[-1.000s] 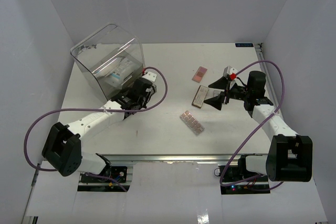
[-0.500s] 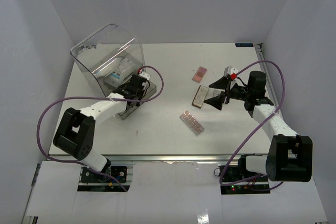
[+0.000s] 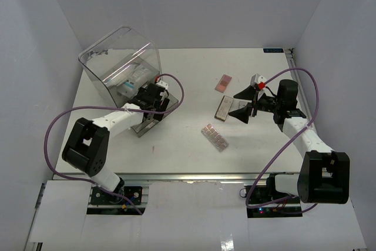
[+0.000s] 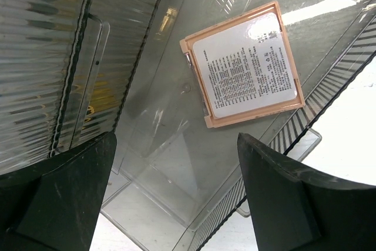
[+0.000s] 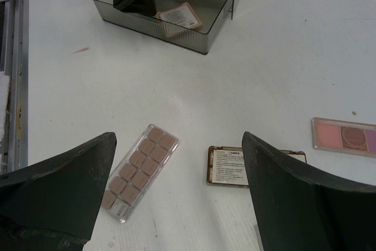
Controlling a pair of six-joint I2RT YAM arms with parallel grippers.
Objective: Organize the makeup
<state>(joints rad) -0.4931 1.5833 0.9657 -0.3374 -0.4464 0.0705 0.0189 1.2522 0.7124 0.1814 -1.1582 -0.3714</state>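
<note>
White table [image 3: 188, 74]; pink palette [image 4: 242, 63] label clear at left wrist, hidden overhead.

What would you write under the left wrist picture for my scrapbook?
Open left jaws hang over a smoky clear drawer where a peach-pink palette lies label side up.

Pink palette [image 4: 244, 66], white back label: many lines of small black print, too fine to read.
Brown palette [image 5: 230, 167], back label: fine print, illegible.
Blue sticker [image 3: 273, 50], table's [image 3: 188, 145] far edge: unreadable.
</note>
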